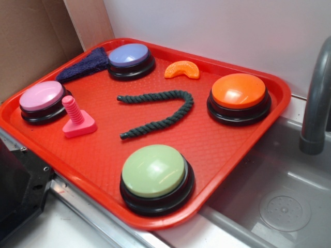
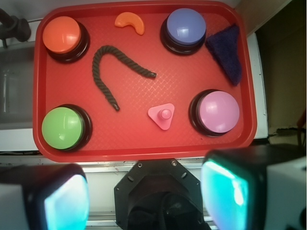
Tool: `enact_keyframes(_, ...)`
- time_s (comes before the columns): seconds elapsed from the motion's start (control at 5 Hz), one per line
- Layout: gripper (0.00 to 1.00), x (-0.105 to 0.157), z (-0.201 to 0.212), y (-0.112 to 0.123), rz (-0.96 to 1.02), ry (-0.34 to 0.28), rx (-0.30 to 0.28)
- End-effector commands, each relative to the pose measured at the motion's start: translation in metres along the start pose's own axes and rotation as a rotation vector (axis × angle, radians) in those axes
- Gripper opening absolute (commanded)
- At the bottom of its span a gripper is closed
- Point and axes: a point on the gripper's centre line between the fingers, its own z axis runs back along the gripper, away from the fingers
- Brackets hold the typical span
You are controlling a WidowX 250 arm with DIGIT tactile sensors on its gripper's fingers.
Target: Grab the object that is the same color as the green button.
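Your end effector [image 2: 144,196] hangs spread wide and empty, high over the red tray [image 2: 144,151]. The dark green rope [image 2: 103,64], a light, limp, twisted hook shape, lies mid-tray at about 12 o'clock from the smooth green button [image 2: 63,128]. Pinch across a straight leg; it likely droops.

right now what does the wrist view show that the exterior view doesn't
Only the wrist view shows the gripper, its two fingers spread open, well short of the tray and holding nothing. Only the exterior view shows the sink basin and its grey faucet clearly. Both show the red tray, four buttons including the green button, and the green rope.
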Motion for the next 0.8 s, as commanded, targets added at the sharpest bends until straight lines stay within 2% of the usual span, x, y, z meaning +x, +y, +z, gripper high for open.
enact_keyframes(0.0, 1.00, 0.000, 0.000, 0.000, 0.000, 0.000, 0.000)
enact_keyframes(0.2, 1.00, 0.019, -0.002, -0.004, -0.112, 0.002, -0.014)
enact_keyframes(0.4, 1.00, 0.052, -0.016, -0.018, -0.288, -0.003, -0.033)
enact_keyframes(0.6, 1.00, 0.078, -0.033, -0.018, -0.375, 0.032, -0.015)
